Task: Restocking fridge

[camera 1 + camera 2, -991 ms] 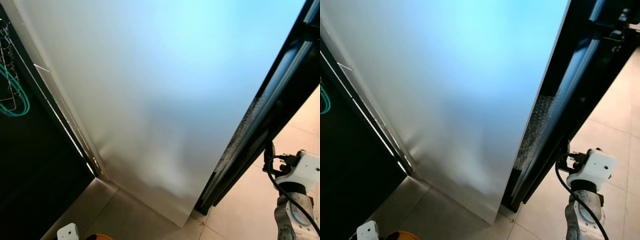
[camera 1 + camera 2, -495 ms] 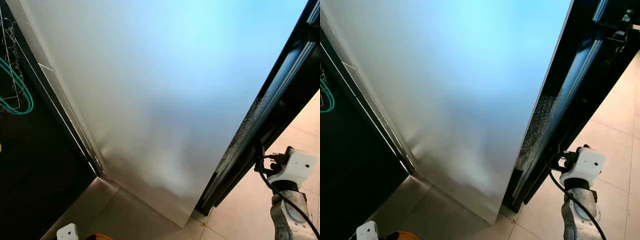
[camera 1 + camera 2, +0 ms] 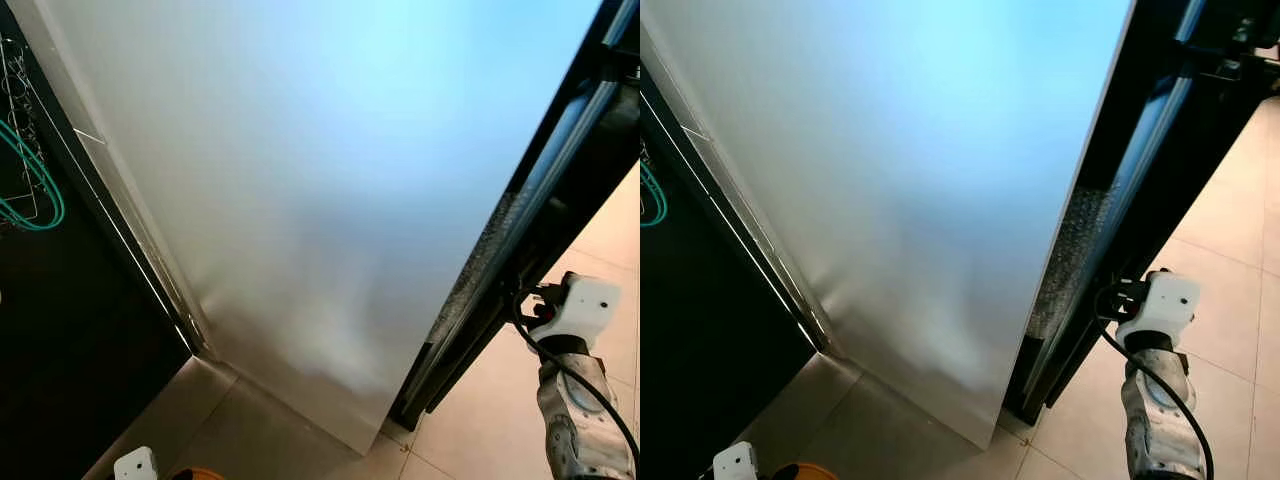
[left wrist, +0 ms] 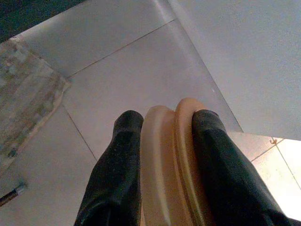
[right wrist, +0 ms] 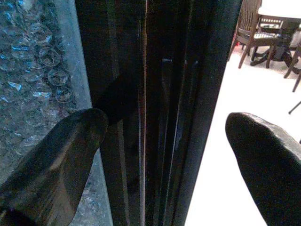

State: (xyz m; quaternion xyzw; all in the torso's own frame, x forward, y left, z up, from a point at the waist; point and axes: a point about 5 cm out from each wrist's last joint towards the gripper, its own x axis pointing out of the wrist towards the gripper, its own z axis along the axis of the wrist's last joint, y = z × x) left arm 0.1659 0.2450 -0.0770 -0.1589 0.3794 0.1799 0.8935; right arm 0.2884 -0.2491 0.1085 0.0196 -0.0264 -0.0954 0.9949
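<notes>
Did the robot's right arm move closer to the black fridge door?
Yes. The right gripper has come in toward the black door edge, leaving less floor tile between them. Its jaws are open.

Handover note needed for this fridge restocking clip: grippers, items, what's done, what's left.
Left gripper: shut on a tan ridged item, held low over the tiled floor; I cannot tell what the item is.
Right gripper: open, fingers either side of the fridge door's dark edge, bubble wrap beside it.
The silver fridge door stands close in front.
Done: item in hand. Left: probably swing the door wide, then place the item inside.
</notes>
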